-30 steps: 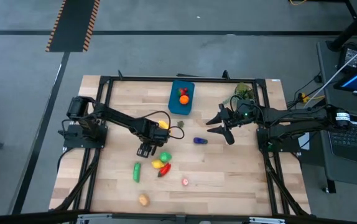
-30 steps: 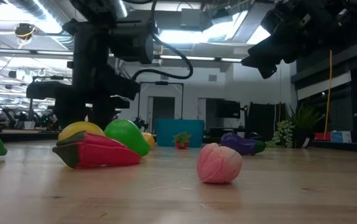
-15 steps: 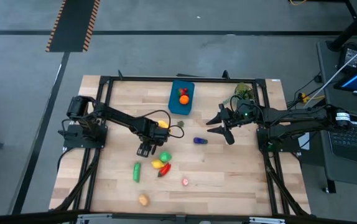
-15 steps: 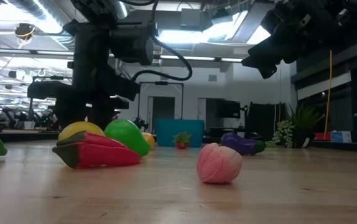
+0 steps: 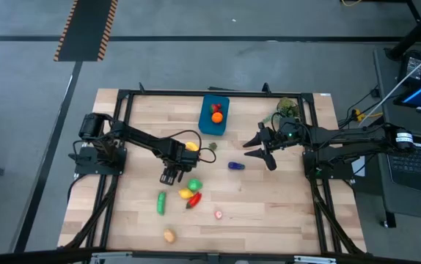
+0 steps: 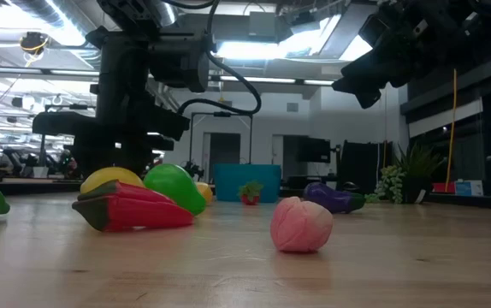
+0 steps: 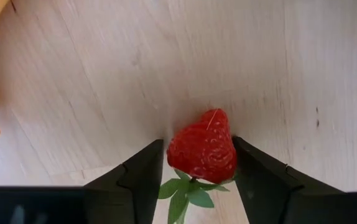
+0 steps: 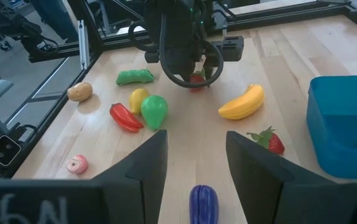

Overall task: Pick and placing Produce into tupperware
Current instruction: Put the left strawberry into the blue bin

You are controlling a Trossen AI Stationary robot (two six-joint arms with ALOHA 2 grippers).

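A red strawberry (image 7: 202, 149) with a green leafy cap lies on the wooden table, between the two fingers of my left gripper (image 5: 169, 176). That gripper points straight down and is closing on it. My right gripper (image 5: 259, 151) hangs open in the air at the table's right, above the purple eggplant (image 5: 235, 166). The teal tupperware (image 5: 205, 122) stands at the far middle with an orange and a red piece inside. A banana (image 8: 242, 104) and a second strawberry (image 8: 268, 142) lie between my left gripper and the tub. My left gripper is closing on the strawberry's two sides (image 7: 173, 154) at its widest part, near the leafy cap, between its two fingers. The fingers come from above, pointing down. The strawberry lies on the table.
Nearer the front lie a green pear (image 5: 195, 184), a lemon (image 5: 185, 193), a red pepper (image 5: 193, 200), a cucumber (image 5: 161, 203), a pink piece (image 5: 218, 214) and a potato (image 5: 169, 235). A leafy green sprig (image 5: 287, 108) sits at the far right corner.
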